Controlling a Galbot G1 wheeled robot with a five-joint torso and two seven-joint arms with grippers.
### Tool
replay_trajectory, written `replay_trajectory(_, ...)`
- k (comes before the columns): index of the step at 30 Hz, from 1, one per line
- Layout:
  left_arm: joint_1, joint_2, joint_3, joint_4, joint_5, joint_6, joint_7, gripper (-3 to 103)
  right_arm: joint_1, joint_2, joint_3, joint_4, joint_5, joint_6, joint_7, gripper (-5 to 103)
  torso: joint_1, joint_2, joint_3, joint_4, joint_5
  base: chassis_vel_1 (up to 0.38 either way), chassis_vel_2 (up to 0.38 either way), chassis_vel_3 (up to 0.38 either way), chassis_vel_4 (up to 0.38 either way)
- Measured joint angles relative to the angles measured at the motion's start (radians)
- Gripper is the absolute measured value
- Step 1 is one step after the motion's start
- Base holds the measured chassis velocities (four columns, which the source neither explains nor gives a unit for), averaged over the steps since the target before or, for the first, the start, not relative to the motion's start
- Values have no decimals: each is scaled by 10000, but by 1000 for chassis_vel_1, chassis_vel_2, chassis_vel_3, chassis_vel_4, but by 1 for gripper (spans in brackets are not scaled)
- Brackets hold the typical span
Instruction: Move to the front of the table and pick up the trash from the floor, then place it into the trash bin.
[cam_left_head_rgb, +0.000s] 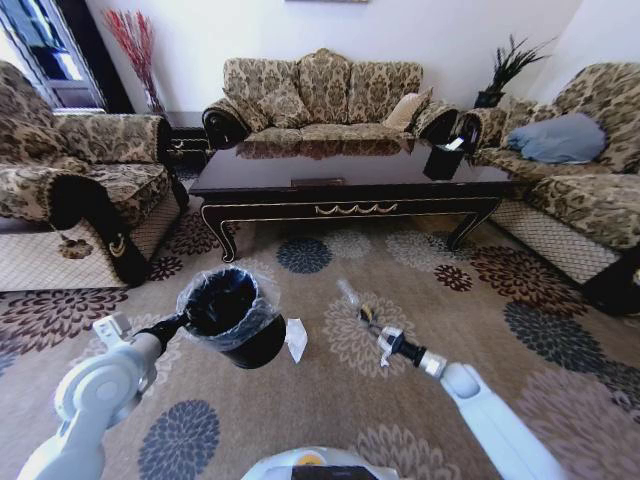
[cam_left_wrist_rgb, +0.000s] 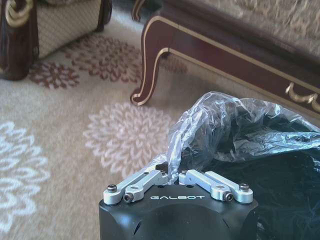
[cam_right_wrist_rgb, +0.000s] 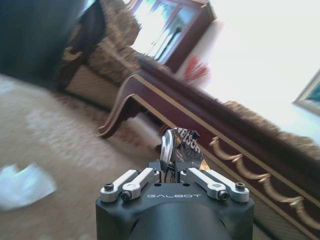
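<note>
The left gripper (cam_left_wrist_rgb: 177, 176) is clamped on the trash bin (cam_left_head_rgb: 237, 318) liner, holding it off the carpet before the worktop (cam_left_head_rgb: 340, 168). The right gripper (cam_right_wrist_rgb: 172, 172) pinches a dark wrapper (cam_right_wrist_rgb: 182, 146). Carrying is in hand; next it likely swings over the bin's mouth and releases.

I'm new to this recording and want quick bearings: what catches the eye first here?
The left hand holds the black trash bin by its clear plastic liner, above the carpet in front of the dark table. The right hand is shut on a dark wrapper; a white scrap lies beside the bin.
</note>
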Motion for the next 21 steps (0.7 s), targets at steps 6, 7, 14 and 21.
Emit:
replay_trajectory(6, 144, 73, 569, -86, 35, 13, -122, 4, -59, -394, -15, 1263, 1175, -354, 465, 13, 0, 0, 0, 3, -1, 0, 0, 0, 0)
replay_trajectory(7, 84, 93, 756, -83, 58, 10, -138, 4, -38, -512, -85, 1589, 1351, -410, 517, 13, 0, 0, 0, 2, -5, 0, 0, 0, 0)
replay_trajectory(14, -598, 711, 2001, 608, 285, 3, 14, 4, 602, -1290, -1291, 3183, 2711, -612, 614, 13, 0, 0, 0, 5, -1, 0, 0, 0, 0)
replay_trajectory(21, -2165, 617, 3483, 1978, 858, -151, 461, 4, 1769, -2168, -3418, 4441, 4060, -959, 484, 13, 0, 0, 1, 3, -3, 0, 0, 0, 0)
